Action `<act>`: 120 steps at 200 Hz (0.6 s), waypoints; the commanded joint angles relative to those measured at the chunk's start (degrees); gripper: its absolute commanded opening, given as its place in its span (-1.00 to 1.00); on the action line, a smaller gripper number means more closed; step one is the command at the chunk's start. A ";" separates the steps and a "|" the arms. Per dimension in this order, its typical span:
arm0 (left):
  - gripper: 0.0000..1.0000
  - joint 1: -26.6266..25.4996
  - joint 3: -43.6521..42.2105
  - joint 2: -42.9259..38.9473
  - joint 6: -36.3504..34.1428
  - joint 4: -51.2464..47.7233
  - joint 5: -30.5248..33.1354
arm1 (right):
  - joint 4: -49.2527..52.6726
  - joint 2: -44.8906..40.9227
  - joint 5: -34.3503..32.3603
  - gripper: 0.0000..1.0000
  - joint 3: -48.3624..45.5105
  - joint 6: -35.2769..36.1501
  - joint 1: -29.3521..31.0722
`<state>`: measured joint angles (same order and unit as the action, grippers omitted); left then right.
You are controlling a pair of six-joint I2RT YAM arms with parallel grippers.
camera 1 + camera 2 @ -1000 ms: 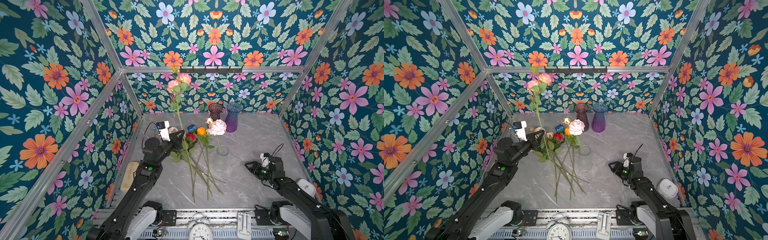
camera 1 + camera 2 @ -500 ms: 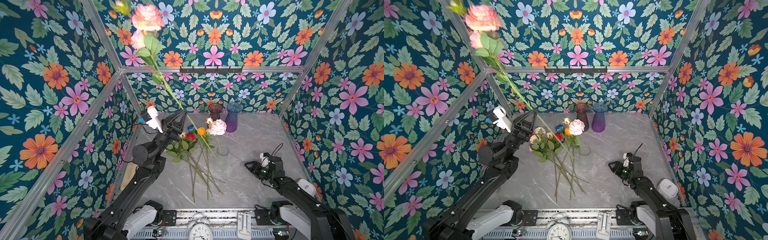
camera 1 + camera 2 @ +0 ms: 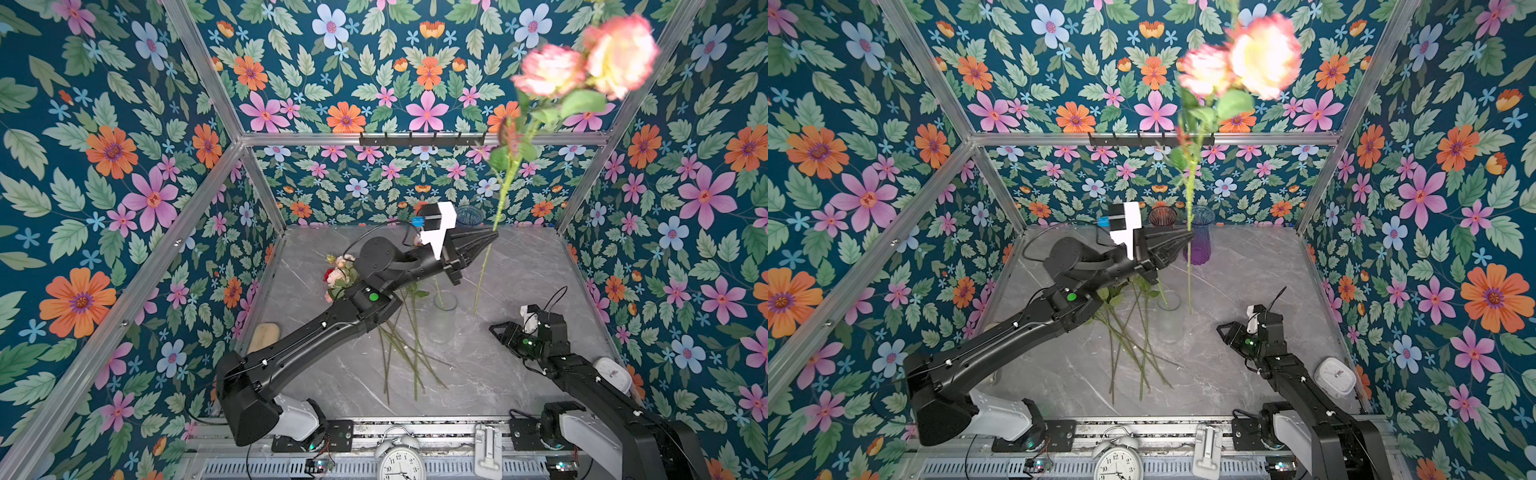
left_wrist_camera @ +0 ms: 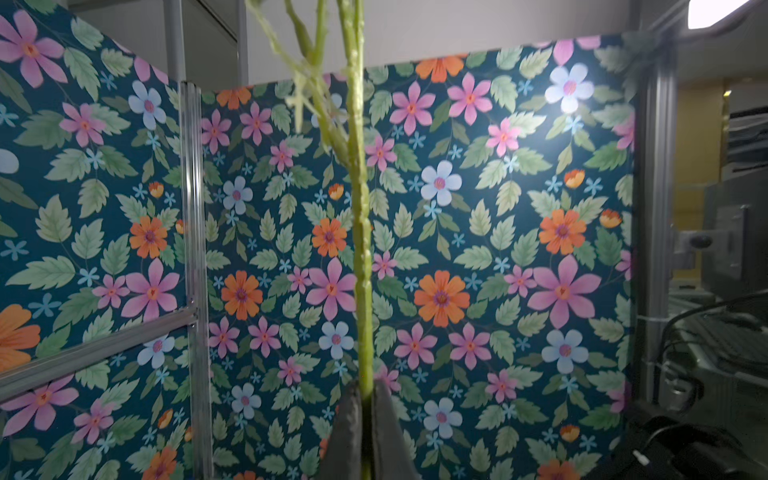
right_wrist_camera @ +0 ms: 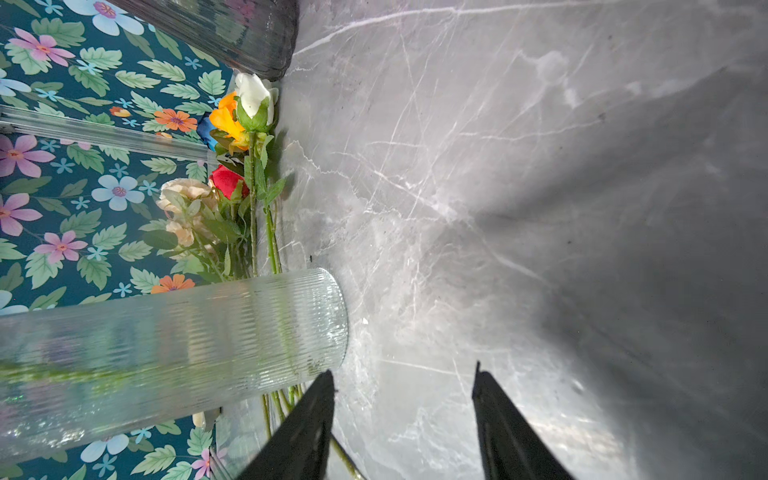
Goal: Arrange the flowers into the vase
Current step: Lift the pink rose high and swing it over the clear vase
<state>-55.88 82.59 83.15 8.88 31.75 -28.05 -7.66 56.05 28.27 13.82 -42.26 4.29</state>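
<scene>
The grey marble counter [image 3: 523, 266] carries everything. Above it, the left tool [image 3: 493, 237] is clamped tight on the green stem of a tall flower [image 3: 509, 156]. Its two pink-and-peach blooms rise blurred close to the camera. The stem's lower end hangs just beside the clear ribbed vase [image 3: 444, 318], outside it. One other flower stands in the vase; the rest lie heaped on the counter next to it. The right tool [image 5: 403, 370] sits low near the vase, jaws half apart, gripping nothing.

Both top views look steeply down, sharing the whole table [image 3: 519, 257]. Wrist cameras sit close behind the left gripper [image 4: 365, 386], facing the wall [image 4: 457, 208], and the right gripper [image 5: 403, 368], skimming the tabletop.
</scene>
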 commanded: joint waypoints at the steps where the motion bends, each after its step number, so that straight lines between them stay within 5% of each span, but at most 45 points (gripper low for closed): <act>1: -1.00 -2.68 4.05 2.39 -14.42 -13.64 5.56 | -1.22 -0.33 -0.18 0.11 -0.04 -0.15 0.02; 42: -1.00 -6.29 2.87 4.08 -23.44 -18.94 13.98 | -1.23 -0.38 -0.17 0.11 -0.05 -0.10 0.01; 120: -1.00 -6.31 -0.41 0.99 -21.55 -13.14 11.08 | -1.30 -0.24 -0.15 0.10 -0.03 -0.18 0.04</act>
<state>-62.24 82.11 85.14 -12.38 14.59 -16.56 -7.55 55.79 28.25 13.82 -42.24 4.29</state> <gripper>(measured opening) 0.069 0.553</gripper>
